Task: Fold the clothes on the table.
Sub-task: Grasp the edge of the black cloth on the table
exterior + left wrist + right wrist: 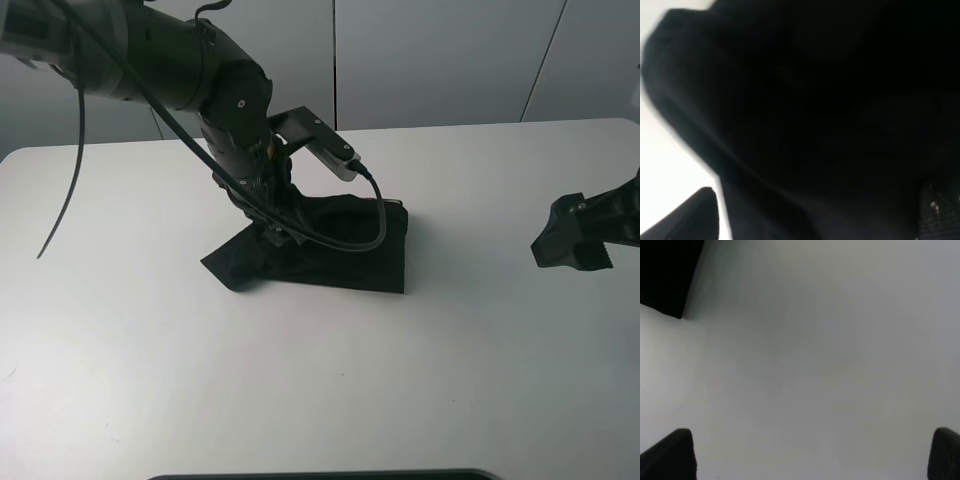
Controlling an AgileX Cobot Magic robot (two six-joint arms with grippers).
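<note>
Under left gripper (268,205): black T-shirt (350,250) bunched mid-table (150,350), jaws open wide. Right gripper (810,455) spread wide, empty, well clear of shirt. Risk: loose pinch lets folded layers slip, spoiling fold.

The left arm reaches in from the upper left of the high view and bends steeply down, its wrist wrapped by a looping black cable. Its hand (268,205) is buried low at the end of the arm, and its fingers cannot be made out. The right hand (545,245) hangs at the far right edge, pointing inward, fingers (670,455) spread wide apart.
</note>
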